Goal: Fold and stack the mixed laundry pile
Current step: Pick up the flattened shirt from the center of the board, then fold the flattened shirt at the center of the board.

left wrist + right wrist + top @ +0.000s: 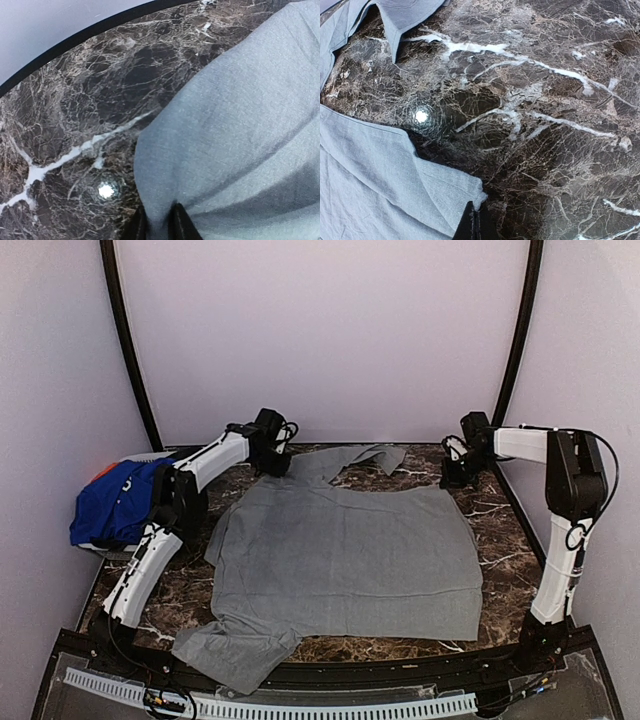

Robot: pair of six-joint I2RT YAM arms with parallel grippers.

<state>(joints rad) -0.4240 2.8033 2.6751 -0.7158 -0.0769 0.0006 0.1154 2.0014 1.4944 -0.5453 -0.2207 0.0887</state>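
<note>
Left jaws stand narrow at the far-left edge of the grey shirt (350, 560). In the left wrist view a fold of its cloth sits between the two dark tips, so they seem to be pinching it. Right jaws are closed tight, tips together, right at the shirt's far-right corner. Whether any hem is nipped there I cannot tell.

Under everything lies the dark marbled tabletop (500, 540), veined in white, with a bright spot of light reflected in both wrist views.

The grey shirt is spread flat across the middle of the tabletop and covers most of it. One sleeve trails to the near-left edge. The other lies folded at the far side, between the two arms.

On the left edge, beside the left arm's elbow and well apart from the flat shirt, sits the rest of the pile. A royal-blue T-shirt (110, 505) with white print is bunched on top, and a red-orange garment (105, 472) peeks out behind it.

A pale grey rim (145, 456) shows just behind that heap, possibly a tray holding the garments. Too little of it is visible to be sure.
</note>
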